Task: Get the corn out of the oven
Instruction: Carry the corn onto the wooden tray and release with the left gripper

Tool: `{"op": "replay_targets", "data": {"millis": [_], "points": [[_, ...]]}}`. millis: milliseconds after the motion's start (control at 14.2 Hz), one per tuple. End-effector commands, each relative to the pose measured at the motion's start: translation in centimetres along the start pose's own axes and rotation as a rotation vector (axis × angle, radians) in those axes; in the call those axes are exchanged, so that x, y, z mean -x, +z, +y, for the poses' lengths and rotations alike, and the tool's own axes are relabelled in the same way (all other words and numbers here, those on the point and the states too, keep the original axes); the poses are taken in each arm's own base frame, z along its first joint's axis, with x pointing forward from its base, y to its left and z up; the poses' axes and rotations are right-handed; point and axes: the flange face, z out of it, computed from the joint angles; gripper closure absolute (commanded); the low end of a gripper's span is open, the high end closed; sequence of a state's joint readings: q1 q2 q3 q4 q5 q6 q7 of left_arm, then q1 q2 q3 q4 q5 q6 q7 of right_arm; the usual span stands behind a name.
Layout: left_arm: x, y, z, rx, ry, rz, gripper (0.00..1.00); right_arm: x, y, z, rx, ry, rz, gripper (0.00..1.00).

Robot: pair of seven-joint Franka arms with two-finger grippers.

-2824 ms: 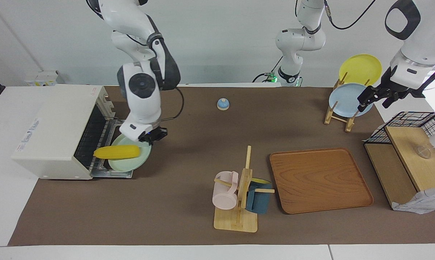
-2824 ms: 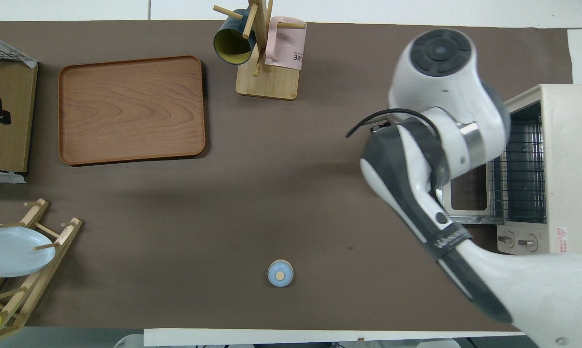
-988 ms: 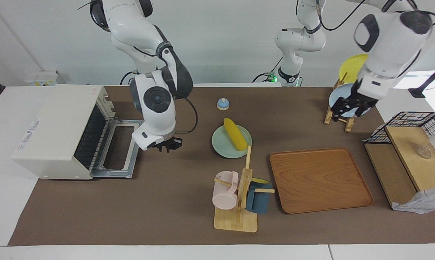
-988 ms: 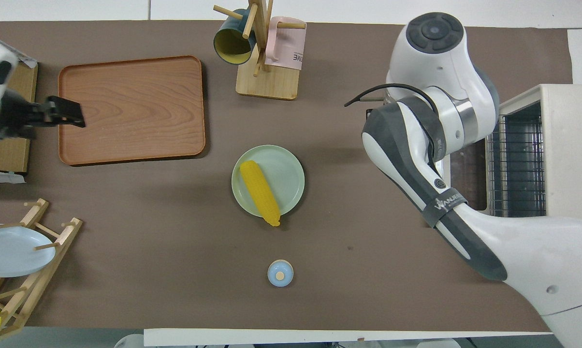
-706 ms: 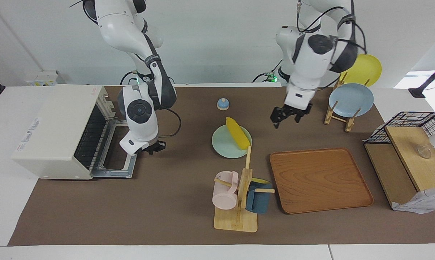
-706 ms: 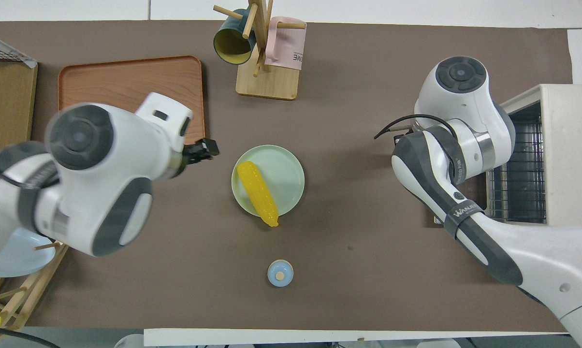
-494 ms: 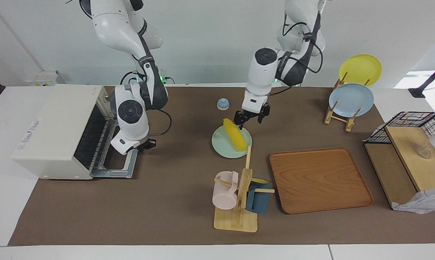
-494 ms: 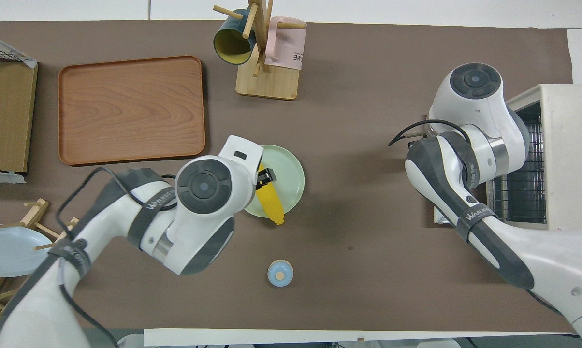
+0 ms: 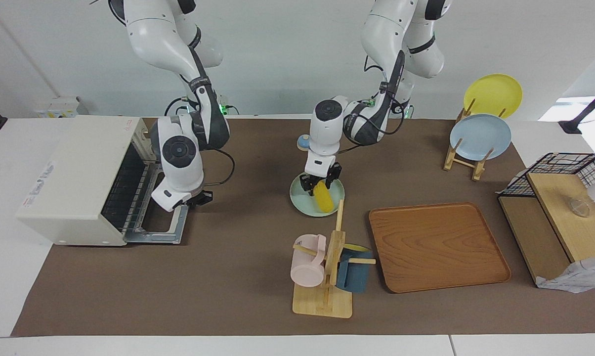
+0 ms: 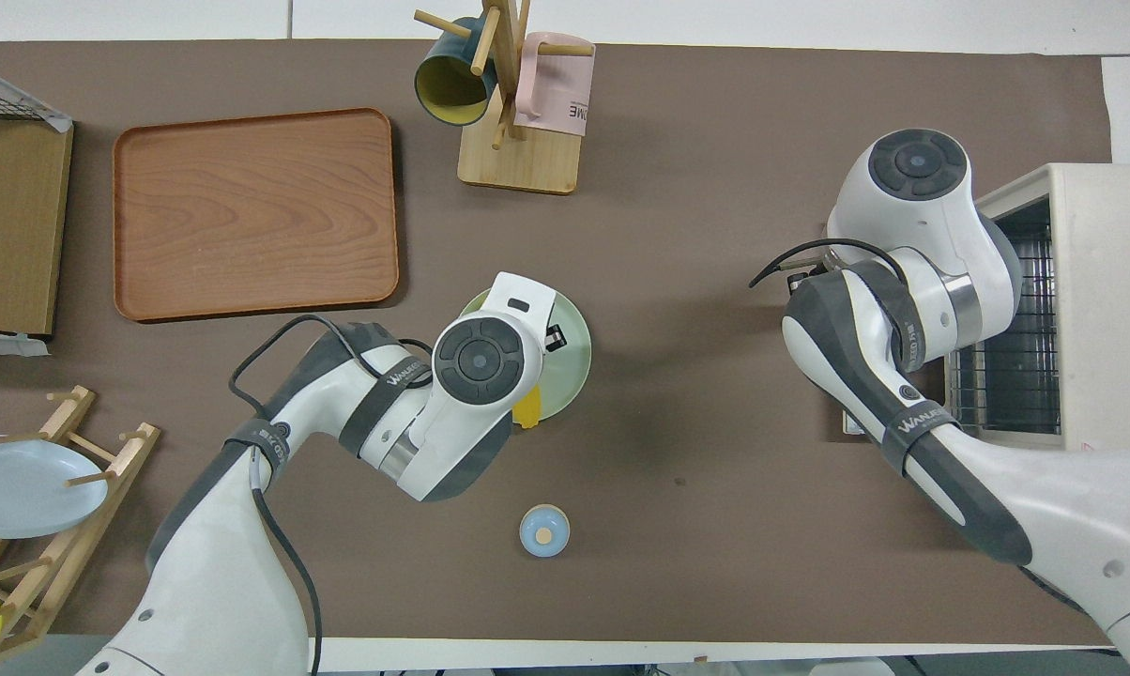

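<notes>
The yellow corn (image 9: 323, 197) lies on a pale green plate (image 9: 301, 200) in the middle of the mat, outside the oven (image 9: 75, 178). My left gripper (image 9: 320, 181) is down over the plate, open, with one finger on each side of the corn's middle. In the overhead view the left wrist covers most of the corn (image 10: 527, 411) and part of the plate (image 10: 576, 349). The oven's door (image 9: 165, 225) lies open and its rack is bare. My right gripper (image 9: 198, 199) hangs over the open door.
A mug rack (image 9: 327, 269) with a pink and a blue mug stands beside the plate, farther from the robots. A wooden tray (image 9: 436, 247), a plate rack (image 9: 478, 136) and a wire basket (image 9: 564, 165) sit toward the left arm's end. A small blue knob (image 9: 305, 142) lies nearer the robots.
The plate with the corn went from the oven door to the middle of the mat. The right gripper moved back over the door. The left arm swung in and lowered onto the corn.
</notes>
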State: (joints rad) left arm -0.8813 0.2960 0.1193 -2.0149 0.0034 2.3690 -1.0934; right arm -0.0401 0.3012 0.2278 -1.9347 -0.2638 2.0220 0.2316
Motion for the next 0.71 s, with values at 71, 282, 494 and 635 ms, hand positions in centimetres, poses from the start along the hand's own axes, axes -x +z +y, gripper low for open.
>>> {"op": "replay_targets", "data": {"millis": [71, 282, 494, 635], "points": [[-7.4, -7.8, -2.2, -0.024, 0.095, -0.006, 1.0, 0.3, 0.5, 0.1, 0.009, -0.012, 0.014, 1.0], [-18.0, -7.2, -11.5, -0.031, 0.261, -0.002, 1.0, 1.0, 2.4, 0.2, 0.003, -0.016, 0.005, 1.0], [-26.0, -2.8, -19.6, -0.025, 0.41, 0.045, 1.0, 1.3, 3.5, 0.6, -0.007, -0.015, 0.018, 0.99], [-30.3, -0.6, -21.6, -0.028, 0.389, 0.101, 0.86, 1.2, 3.3, 1.3, 0.029, -0.039, 0.015, 0.99]]}}
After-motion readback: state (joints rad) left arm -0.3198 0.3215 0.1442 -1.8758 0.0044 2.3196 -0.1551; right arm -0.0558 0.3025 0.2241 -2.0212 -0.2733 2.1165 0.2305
